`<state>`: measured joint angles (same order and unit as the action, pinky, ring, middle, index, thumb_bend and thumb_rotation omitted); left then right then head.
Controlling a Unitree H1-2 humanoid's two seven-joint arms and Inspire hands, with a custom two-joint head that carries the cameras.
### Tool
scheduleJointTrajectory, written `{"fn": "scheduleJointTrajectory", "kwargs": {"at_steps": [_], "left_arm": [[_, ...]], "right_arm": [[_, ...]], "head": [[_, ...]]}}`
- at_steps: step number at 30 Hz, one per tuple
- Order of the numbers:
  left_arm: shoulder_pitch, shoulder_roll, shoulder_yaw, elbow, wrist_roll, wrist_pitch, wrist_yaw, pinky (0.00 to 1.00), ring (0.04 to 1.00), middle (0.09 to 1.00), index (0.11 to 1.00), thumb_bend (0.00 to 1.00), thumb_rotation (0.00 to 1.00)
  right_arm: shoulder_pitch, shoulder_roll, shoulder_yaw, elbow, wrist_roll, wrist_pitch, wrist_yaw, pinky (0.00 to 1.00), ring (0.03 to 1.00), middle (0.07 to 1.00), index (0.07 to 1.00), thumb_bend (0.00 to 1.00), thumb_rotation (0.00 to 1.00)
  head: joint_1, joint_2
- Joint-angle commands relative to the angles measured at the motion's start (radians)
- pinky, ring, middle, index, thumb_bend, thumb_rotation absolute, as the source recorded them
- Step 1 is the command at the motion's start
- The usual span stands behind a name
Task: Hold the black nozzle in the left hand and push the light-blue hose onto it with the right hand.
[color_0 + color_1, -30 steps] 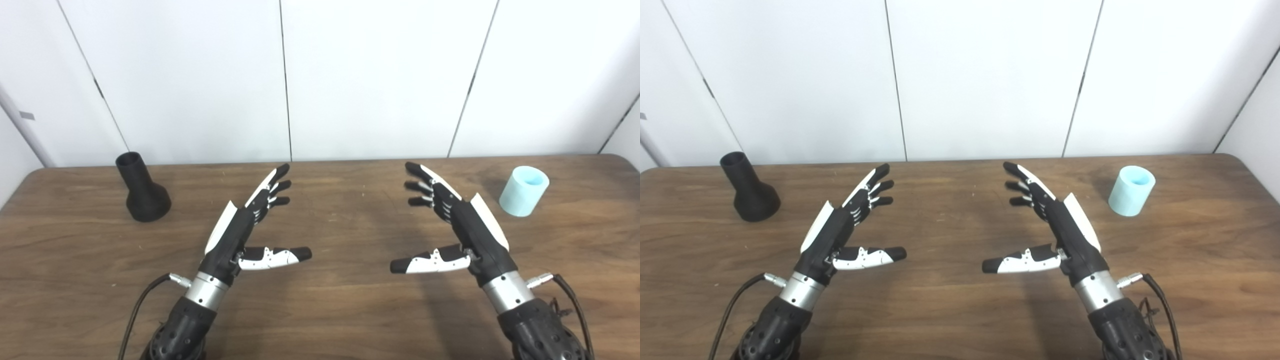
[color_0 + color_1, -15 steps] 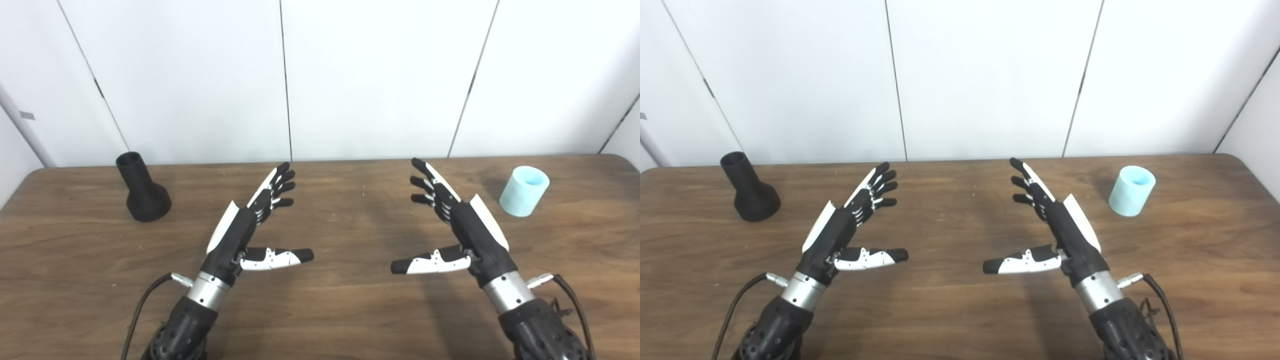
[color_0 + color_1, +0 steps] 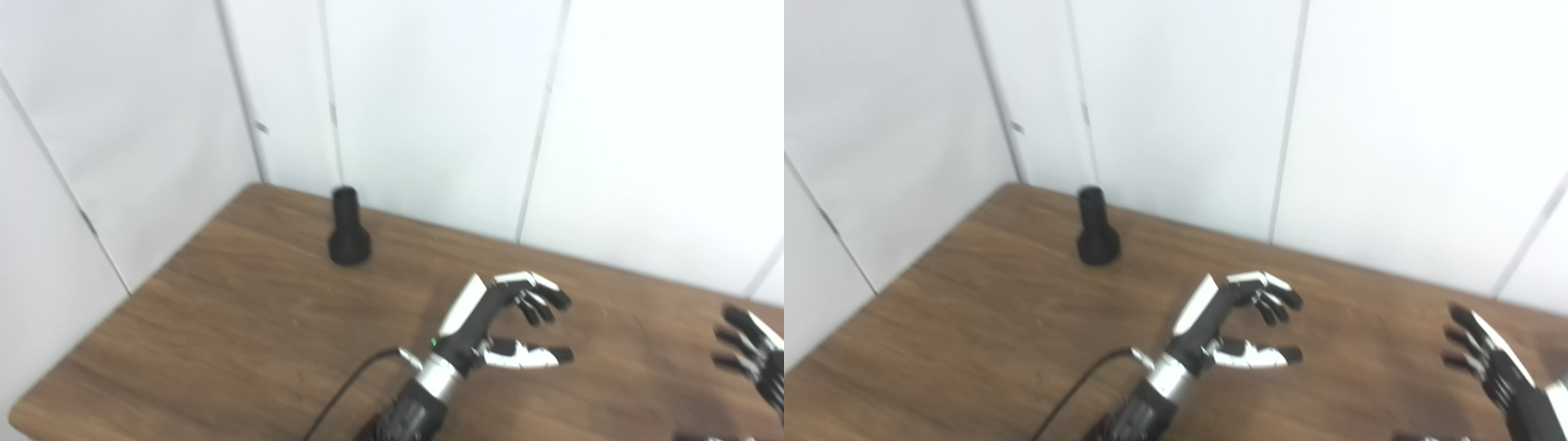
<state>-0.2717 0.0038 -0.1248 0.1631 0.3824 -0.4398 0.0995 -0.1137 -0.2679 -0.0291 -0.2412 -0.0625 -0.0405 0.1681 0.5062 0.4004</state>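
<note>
Near the table's (image 3: 202, 288) far-left corner, black nozzle (image 3: 348, 229) upright, well apart from both empty robot hands, the left curled, the right spread-fingered.

A: Surface check?

B: Brown wood-grain table (image 3: 202, 318), plank pattern running along its length. Left edge and near-left corner both in frame, far edge sits against the white wall panels (image 3: 1176, 104).

A: What's on it?

B: One item resting directly on it: black nozzle (image 3: 348, 229), upright, wide flared base down, narrow open neck up. Stands near the far edge, toward the far-left corner (frames are motion-blurred, so no finer detail).

A: Anything touching it?

B: No. Bare wood all round the base. A black cable (image 3: 1072, 392) comes in over the near edge.
</note>
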Motion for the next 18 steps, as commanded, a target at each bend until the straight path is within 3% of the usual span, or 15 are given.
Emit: {"fn": "scheduleJointTrajectory", "kwargs": {"at_steps": [1,10,12,18], "left_arm": [[-0.037,0.015,0.005,-0.023,0.028,-0.024,0.033,0.44,0.533,0.591,0.495,0.51,0.07],[-0.056,0.153,0.091,-0.237,0.053,0.171,-0.044,0.55,0.681,0.685,0.5,0.51,0.08],[-0.075,0.208,0.116,-0.26,0.047,0.21,-0.07,0.56,0.687,0.695,0.668,0.69,0.15],[-0.126,0.324,0.131,-0.289,0.064,0.309,-0.141,0.59,0.721,0.738,0.748,0.73,0.15]], "right_arm": [[-0.025,-0.015,-0.015,-0.018,0.021,-0.069,-0.007,0.74,0.847,0.896,0.872,0.77,0.01],[-0.046,-0.009,-0.018,0.028,0.011,-0.095,-0.014,0.73,0.834,0.868,0.857,0.73,0.02],[-0.051,-0.009,-0.017,0.034,0.01,-0.094,-0.015,0.72,0.832,0.868,0.855,0.73,0.02],[-0.066,-0.005,-0.018,0.064,-0.002,-0.115,-0.026,0.69,0.802,0.859,0.852,0.71,0.0]], "head": [[0.002,-0.001],[0.026,-0.024],[0.023,-0.025],[0.023,-0.032]]}}
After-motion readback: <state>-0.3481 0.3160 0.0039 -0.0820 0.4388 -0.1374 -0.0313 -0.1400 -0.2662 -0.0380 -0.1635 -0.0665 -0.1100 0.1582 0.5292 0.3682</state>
